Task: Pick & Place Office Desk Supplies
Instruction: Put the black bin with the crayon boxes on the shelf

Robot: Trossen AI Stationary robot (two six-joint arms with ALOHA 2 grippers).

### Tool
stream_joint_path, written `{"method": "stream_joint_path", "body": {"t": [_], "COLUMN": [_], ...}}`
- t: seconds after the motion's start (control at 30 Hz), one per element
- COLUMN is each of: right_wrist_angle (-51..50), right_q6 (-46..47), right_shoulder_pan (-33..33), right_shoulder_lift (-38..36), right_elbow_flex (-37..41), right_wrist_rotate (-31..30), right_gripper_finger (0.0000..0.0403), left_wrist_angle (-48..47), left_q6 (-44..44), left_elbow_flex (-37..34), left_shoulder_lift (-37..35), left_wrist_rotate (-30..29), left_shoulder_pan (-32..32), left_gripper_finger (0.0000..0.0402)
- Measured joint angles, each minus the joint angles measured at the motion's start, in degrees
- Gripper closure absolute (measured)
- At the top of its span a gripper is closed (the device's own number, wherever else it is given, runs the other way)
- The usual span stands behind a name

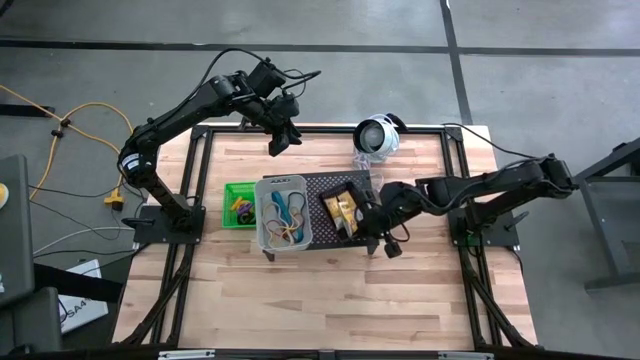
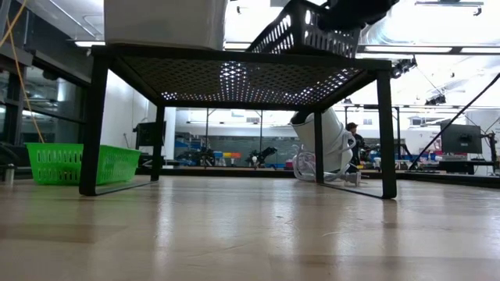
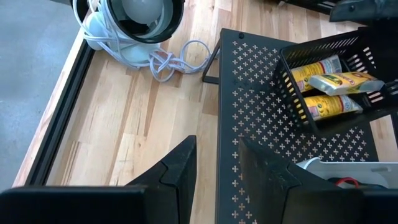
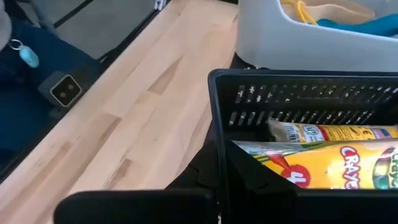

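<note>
The right gripper (image 1: 372, 232) is sitting at the near rim of the black bin (image 1: 343, 212), its fingers pressed together on the bin's wall (the right wrist view is looking straight along that rim, and the low view is showing the bin tilted up on one side). The bin is resting on the black perforated stand (image 1: 320, 190), beside the clear bin (image 1: 283, 212), and it is holding the yellow packs (image 3: 328, 81). This looks like the step of lifting or shifting the black bin while its contents are still inside.

The left gripper (image 1: 283, 138) is hovering over the far edge of the desk (image 1: 330, 290), well apart from the bins, with its fingers standing apart and nothing between them. It is waiting.

The next move calls for keeping the bin level enough that the packs are not sliding out, and for clearing the clear bin's wall, which is standing just beside it. The green bin (image 1: 238, 204) is sitting on the desk to the left of the stand with small coloured loops inside it.

As for writing: the nearest pack in the right wrist view is showing "CRAYO" in red letters on yellow, most likely Crayola, along with a figure 4 (the smaller print is too fine to read).
</note>
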State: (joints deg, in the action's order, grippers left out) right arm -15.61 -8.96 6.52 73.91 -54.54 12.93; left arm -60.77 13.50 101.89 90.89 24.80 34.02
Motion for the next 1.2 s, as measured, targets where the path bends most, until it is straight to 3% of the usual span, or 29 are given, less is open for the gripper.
{"method": "stream_joint_path", "body": {"t": [0.33,0.8,1.2], "right_wrist_angle": [0.0,1.1,6.7], "right_q6": [0.2,4.2,5.0], "right_shoulder_pan": [0.0,0.0,0.2], "right_shoulder_lift": [0.0,0.0,-1.0], "right_elbow_flex": [0.0,0.1,0.1], "right_wrist_rotate": [-0.9,-0.8,-2.2], "right_gripper_finger": [0.0397,0.0300,0.0285], "left_wrist_angle": [0.0,0.0,0.0], "left_q6": [0.0,0.0,0.0], "left_elbow_flex": [0.0,0.0,0.0], "left_shoulder_lift": [0.0,0.0,0.0], "left_wrist_rotate": [0.0,0.0,0.0], "left_shoulder_pan": [0.0,0.0,0.0], "left_gripper_finger": [0.0285,0.0285,0.0285]}}
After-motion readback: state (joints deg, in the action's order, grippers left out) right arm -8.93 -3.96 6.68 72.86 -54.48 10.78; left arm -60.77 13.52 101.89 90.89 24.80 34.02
